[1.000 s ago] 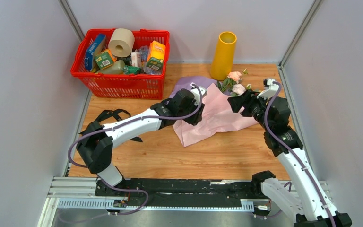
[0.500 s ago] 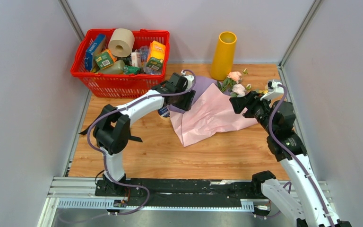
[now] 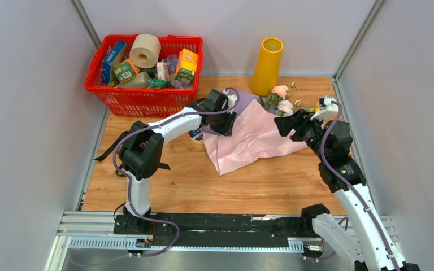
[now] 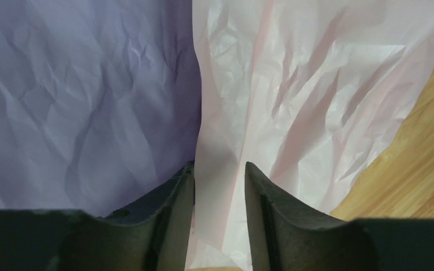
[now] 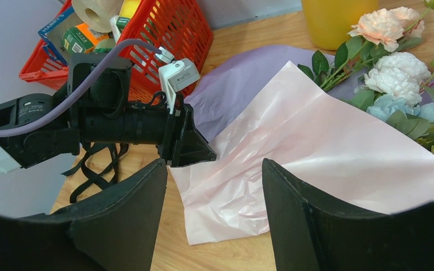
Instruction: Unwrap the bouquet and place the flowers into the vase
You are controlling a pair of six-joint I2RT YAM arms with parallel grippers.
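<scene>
The bouquet lies unwrapped: its pink paper (image 3: 254,138) is spread flat over a lilac sheet (image 3: 247,99). The flowers (image 3: 281,100) rest loose at the paper's far right corner, near the foot of the yellow vase (image 3: 267,66). My left gripper (image 3: 221,119) hangs low over the paper's left edge, open, jaws straddling the seam between the lilac sheet (image 4: 79,96) and the pink paper (image 4: 294,96). My right gripper (image 3: 284,121) hovers open beside the flowers (image 5: 395,79), facing across the pink paper (image 5: 316,147), nothing between its fingers (image 5: 299,209).
A red basket (image 3: 147,99) full of groceries, with a beige paper roll (image 3: 145,49), stands at the back left. The black ribbon (image 5: 93,169) lies on the wood left of the paper. A small round object (image 3: 195,134) sits under my left forearm. Grey walls close both sides.
My left arm has lowered its gripper over the paper's left edge. The right gripper barely moved.
</scene>
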